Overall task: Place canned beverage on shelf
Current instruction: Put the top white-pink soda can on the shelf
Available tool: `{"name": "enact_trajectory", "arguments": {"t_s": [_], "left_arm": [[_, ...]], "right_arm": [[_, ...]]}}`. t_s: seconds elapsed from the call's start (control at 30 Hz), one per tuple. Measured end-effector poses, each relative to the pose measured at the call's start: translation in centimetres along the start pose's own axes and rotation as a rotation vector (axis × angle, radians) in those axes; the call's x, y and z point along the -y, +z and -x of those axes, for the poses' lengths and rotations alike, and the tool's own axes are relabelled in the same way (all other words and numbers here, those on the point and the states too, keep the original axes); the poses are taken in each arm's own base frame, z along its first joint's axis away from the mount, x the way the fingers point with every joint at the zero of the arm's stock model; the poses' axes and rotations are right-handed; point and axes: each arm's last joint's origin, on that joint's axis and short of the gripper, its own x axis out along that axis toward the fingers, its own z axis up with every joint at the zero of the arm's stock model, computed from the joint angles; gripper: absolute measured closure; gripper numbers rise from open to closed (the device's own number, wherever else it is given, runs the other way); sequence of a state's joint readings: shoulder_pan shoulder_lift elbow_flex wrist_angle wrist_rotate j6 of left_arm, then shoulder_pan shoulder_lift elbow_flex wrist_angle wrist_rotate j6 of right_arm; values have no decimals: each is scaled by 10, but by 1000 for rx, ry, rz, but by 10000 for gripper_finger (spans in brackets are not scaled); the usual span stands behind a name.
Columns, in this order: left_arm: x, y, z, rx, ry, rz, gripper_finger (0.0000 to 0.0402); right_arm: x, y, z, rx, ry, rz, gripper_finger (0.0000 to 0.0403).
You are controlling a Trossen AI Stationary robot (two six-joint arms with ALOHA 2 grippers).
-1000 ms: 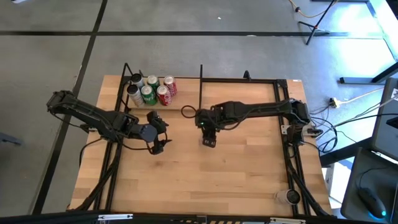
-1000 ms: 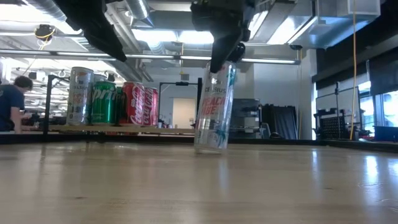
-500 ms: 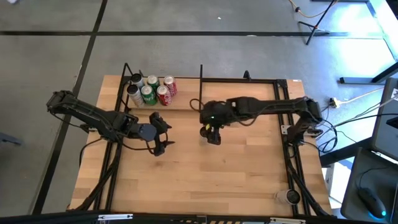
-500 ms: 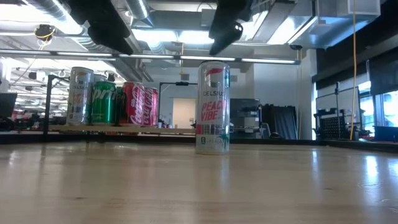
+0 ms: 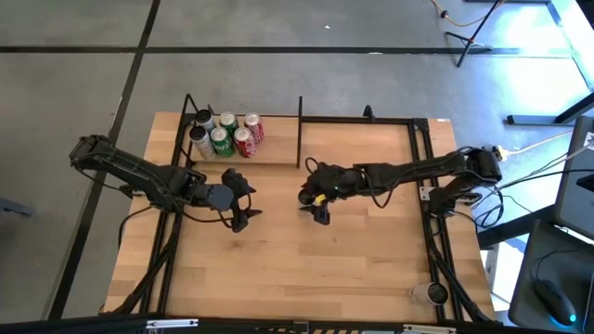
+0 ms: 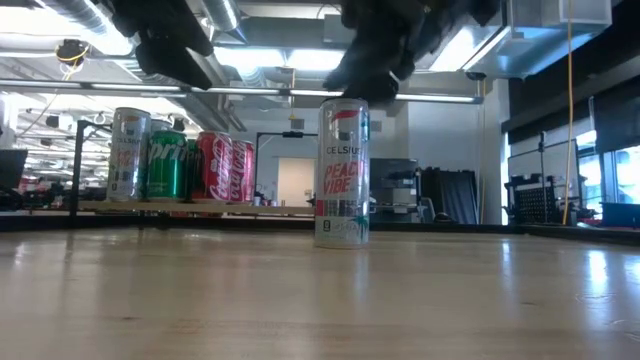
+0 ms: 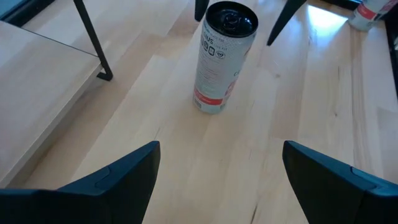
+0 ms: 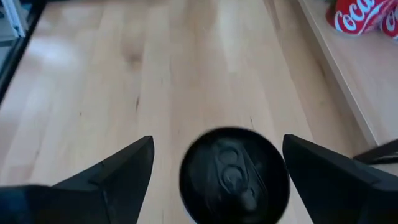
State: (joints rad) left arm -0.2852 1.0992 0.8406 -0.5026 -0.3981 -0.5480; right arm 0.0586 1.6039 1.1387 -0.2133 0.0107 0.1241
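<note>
A tall silver canned beverage (image 6: pixel 342 172) with pink lettering stands upright by its base on the wooden table, near the middle (image 5: pixel 316 211). My right gripper (image 8: pixel 217 144) hovers open just above its black top (image 8: pixel 235 177), one finger to each side, touching nothing. My left gripper (image 7: pixel 221 149) is open and held in the air to the can's left (image 5: pixel 243 200), pointing at it. The shelf (image 5: pixel 278 141), a light-wood board in black rods, lies at the table's far left.
Several cans (image 5: pixel 223 135), silver, green and red, stand in a cluster on the shelf's left part (image 6: pixel 180 153). Black upright rods (image 5: pixel 299 130) mark the shelf's right end. A small round object (image 5: pixel 434 293) lies at the table's near right corner.
My right gripper has opened and let go of the canned beverage, which leaned in its fingers and now stands upright on the table. The gripper has come clear above the can's top, and its arm has straightened out toward the table's right edge.
</note>
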Motion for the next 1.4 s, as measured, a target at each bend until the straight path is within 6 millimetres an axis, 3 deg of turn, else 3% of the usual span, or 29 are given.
{"name": "enact_trajectory", "arguments": {"t_s": [0.27, 0.57, 0.7, 0.87, 1.0, 1.13, 1.4], "left_arm": [[0, 0, 0, 3, -1, 1, 75], [1, 1, 0, 10, -6, 5, 75], [1, 1, 0, 12, -7, 6, 75], [2, 2, 0, 13, -30, 12, 75], [1, 3, 4, 4, -71, 16, 75], [-2, 5, 20, 25, -126, 28, 75], [-16, 11, 66, 167, -208, 37, 75]], "right_arm": [[2, -9, -4, -21, -43, 3, 63], [3, -21, -28, -75, -41, 0, 67], [3, -20, -28, -66, -42, -2, 98], [3, -19, -28, -58, -49, -3, 174], [4, -18, -26, -57, -63, -30, 175], [2, -6, -21, -60, -67, -51, 175], [0, 48, 1, 90, -73, -59, 175]]}}
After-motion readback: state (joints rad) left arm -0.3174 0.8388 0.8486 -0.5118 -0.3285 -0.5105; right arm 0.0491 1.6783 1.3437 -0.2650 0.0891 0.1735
